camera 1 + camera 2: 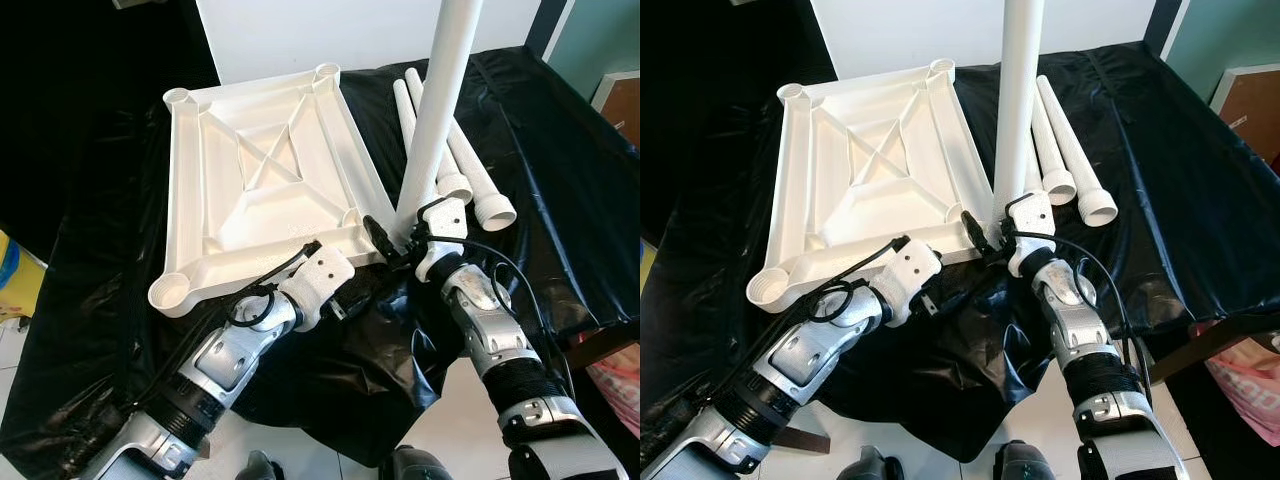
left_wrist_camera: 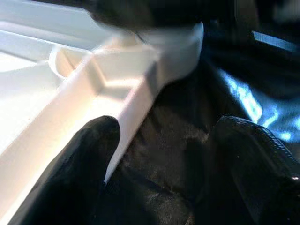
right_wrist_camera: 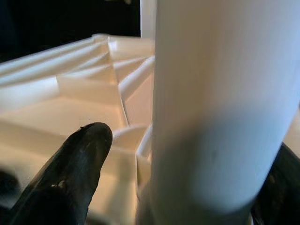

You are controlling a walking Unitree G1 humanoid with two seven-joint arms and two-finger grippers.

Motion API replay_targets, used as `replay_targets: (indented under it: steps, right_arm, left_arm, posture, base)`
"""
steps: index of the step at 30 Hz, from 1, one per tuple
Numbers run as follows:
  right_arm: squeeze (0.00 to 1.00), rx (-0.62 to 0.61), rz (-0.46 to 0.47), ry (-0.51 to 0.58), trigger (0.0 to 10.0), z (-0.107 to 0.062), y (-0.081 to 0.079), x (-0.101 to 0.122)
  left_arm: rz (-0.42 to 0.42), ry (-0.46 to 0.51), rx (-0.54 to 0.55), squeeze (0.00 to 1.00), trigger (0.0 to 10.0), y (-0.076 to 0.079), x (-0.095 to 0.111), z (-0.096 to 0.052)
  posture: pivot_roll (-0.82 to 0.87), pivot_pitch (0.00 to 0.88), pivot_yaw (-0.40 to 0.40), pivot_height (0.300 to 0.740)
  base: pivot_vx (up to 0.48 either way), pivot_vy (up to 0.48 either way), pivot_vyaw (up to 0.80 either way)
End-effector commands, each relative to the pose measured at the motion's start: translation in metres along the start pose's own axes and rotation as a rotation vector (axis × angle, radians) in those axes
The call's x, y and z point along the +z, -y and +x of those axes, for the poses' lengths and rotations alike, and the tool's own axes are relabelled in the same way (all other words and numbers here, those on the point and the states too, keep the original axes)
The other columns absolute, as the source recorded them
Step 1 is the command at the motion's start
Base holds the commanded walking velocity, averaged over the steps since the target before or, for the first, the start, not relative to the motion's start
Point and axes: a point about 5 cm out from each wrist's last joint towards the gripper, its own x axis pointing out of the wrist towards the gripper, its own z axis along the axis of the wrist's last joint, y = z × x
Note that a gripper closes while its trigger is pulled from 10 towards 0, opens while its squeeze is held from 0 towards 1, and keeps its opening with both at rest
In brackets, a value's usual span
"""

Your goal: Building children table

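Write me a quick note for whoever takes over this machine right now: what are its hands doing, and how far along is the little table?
Right hand: open around an upright white leg, standing at the near right corner socket of the upturned tabletop.
Left hand: open at the tabletop's near edge, one finger against the rim.
Spare legs: lying on the black sheet, right of the tabletop.
Done: one leg at its socket; seating unclear.
Left: the other three corner sockets look empty.

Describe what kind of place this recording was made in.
Probably a room set up as an assembly station rather than a lived-in space. A work surface draped in black plastic sheeting holds an upturned white plastic tabletop and loose white table legs, with pale tiled floor beside it.
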Motion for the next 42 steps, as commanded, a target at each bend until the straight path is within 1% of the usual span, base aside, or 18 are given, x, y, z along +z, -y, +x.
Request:
replay_targets:
  steps: [1, 2, 5, 6, 7, 8, 14, 17, 20, 22, 23, 25, 27, 28, 32, 35, 38, 42]
  right_arm:
    - [0.00, 0.003, -0.011, -0.017, 10.0, -0.003, 0.002, -0.004]
    - [0.00, 0.002, -0.020, -0.022, 10.0, -0.005, 0.005, -0.006]
    - [0.00, 0.001, -0.030, -0.026, 9.9, -0.005, 0.009, -0.006]
    - [0.00, 0.004, -0.042, -0.026, 3.8, -0.005, 0.011, -0.006]
    - [0.00, 0.004, -0.042, -0.026, 3.8, -0.005, 0.011, -0.006]
    - [0.00, 0.004, -0.049, -0.026, 0.0, -0.004, 0.014, -0.006]
    - [0.00, 0.000, -0.068, -0.023, 0.0, -0.004, 0.019, -0.005]
    - [0.00, -0.042, -0.063, -0.032, 0.0, -0.008, 0.024, -0.007]
    - [0.00, -0.081, -0.065, -0.046, 0.0, -0.013, 0.024, -0.010]
    - [0.00, -0.081, -0.065, -0.046, 0.0, -0.013, 0.024, -0.010]
    - [0.00, -0.107, -0.054, -0.054, 10.0, -0.015, 0.024, -0.012]
    - [0.00, -0.107, -0.054, -0.054, 10.0, -0.015, 0.024, -0.012]
    - [0.00, -0.214, -0.047, -0.067, 10.0, -0.021, 0.024, -0.016]
    - [0.00, -0.214, -0.047, -0.067, 10.0, -0.021, 0.024, -0.016]
    - [0.00, -0.438, -0.014, -0.091, 10.0, -0.029, 0.023, -0.021]
    - [0.00, -0.477, -0.007, -0.092, 10.0, -0.030, 0.021, -0.022]
    - [0.00, -0.654, 0.048, -0.127, 10.0, -0.028, 0.008, -0.027]
    - [0.00, -0.720, 0.094, -0.152, 10.0, -0.022, -0.003, -0.030]
  left_arm:
    - [-0.025, 0.019, -0.025, 0.00, 10.0, 0.004, 0.001, -0.004]
    - [-0.037, 0.039, -0.079, 0.00, 10.0, 0.011, 0.003, -0.006]
    - [-0.070, 0.061, -0.133, 0.00, 10.0, 0.018, 0.006, -0.008]
    - [-0.085, 0.086, -0.168, 0.00, 10.0, 0.022, 0.009, -0.010]
    - [-0.085, 0.086, -0.168, 0.00, 10.0, 0.022, 0.009, -0.010]
    - [-0.106, 0.108, -0.182, 0.00, 10.0, 0.023, 0.013, -0.010]
    - [-0.143, 0.152, -0.166, 0.00, 10.0, 0.020, 0.020, -0.007]
    - [-0.183, 0.192, -0.073, 0.00, 10.0, 0.010, 0.026, -0.004]
    - [-0.210, 0.197, -0.027, 0.00, 10.0, 0.007, 0.027, -0.004]
    - [-0.210, 0.197, -0.027, 0.00, 10.0, 0.007, 0.027, -0.004]
    - [-0.222, 0.196, -0.018, 0.00, 10.0, 0.006, 0.026, -0.004]
    - [-0.222, 0.196, -0.018, 0.00, 10.0, 0.006, 0.026, -0.004]
    - [-0.229, 0.183, -0.005, 0.00, 10.0, 0.007, 0.024, -0.007]
    - [-0.229, 0.183, -0.005, 0.00, 10.0, 0.007, 0.024, -0.007]
    - [-0.238, 0.172, 0.015, 0.00, 10.0, 0.005, 0.021, -0.009]
    - [-0.238, 0.172, 0.018, 0.00, 10.0, 0.004, 0.021, -0.009]
    - [-0.239, 0.181, 0.029, 0.00, 10.0, 0.002, 0.023, -0.006]
    - [-0.240, 0.187, 0.029, 0.00, 10.0, 0.002, 0.024, -0.005]
  posture:
    - [-0.09, 0.114, 0.034, 0.740]
    - [-0.09, 0.112, 0.035, 0.740]
    - [-0.09, 0.112, 0.035, 0.740]
    - [-0.09, 0.112, 0.035, 0.740]
    - [-0.09, 0.112, 0.035, 0.740]
    - [-0.10, 0.105, 0.036, 0.740]
    - [-0.10, 0.099, 0.036, 0.740]
    - [-0.10, 0.094, 0.033, 0.740]
    - [-0.10, 0.091, 0.031, 0.740]
    - [-0.10, 0.091, 0.031, 0.740]
    - [-0.10, 0.092, 0.030, 0.740]
    - [-0.10, 0.092, 0.030, 0.740]
    - [-0.10, 0.092, 0.031, 0.740]
    - [-0.10, 0.092, 0.031, 0.740]
    - [-0.11, 0.090, 0.037, 0.740]
    - [-0.11, 0.090, 0.039, 0.740]
    - [-0.12, 0.093, 0.044, 0.740]
    - [-0.12, 0.094, 0.049, 0.740]
  base:
    - [0.000, 0.000, 0.00]
    - [0.000, 0.000, 0.00]
    - [0.000, 0.000, 0.00]
    - [0.000, 0.000, 0.00]
    - [0.000, 0.000, 0.00]
    - [0.000, 0.000, 0.00]
    - [0.000, 0.000, 0.00]
    - [0.000, 0.000, 0.00]
    - [0.000, 0.000, 0.00]
    - [0.000, 0.000, 0.00]
    - [0.000, 0.000, 0.00]
    - [0.000, 0.000, 0.00]
    - [0.000, 0.000, 0.00]
    - [0.000, 0.000, 0.00]
    - [0.000, 0.000, 0.00]
    - [0.000, 0.000, 0.00]
    - [0.000, 0.000, 0.00]
    - [0.000, 0.000, 0.00]
